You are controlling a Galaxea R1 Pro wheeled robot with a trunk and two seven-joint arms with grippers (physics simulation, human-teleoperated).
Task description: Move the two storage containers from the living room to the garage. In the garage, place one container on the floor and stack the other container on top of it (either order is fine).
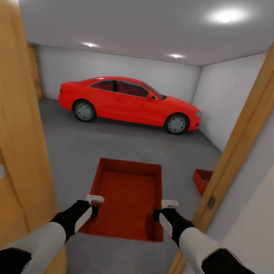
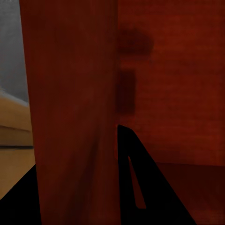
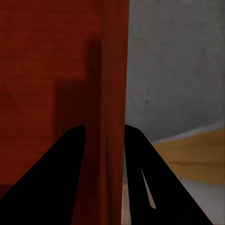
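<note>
Both grippers, left (image 1: pixel 95 204) and right (image 1: pixel 165 210), were pinched on the side walls of one container (image 1: pixel 127 196), carried through the doorway; the other container (image 1: pixel 202 180) lay on the garage floor (image 1: pixel 109 146), stacking left undone

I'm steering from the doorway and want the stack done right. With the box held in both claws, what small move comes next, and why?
Probably roll forward and veer right. The left claw and right claw each grip a side wall of the carried container while the robot stands between the door frames. The other container sits on the grey floor ahead to the right, partly behind the frame, too far off to stack.
</note>
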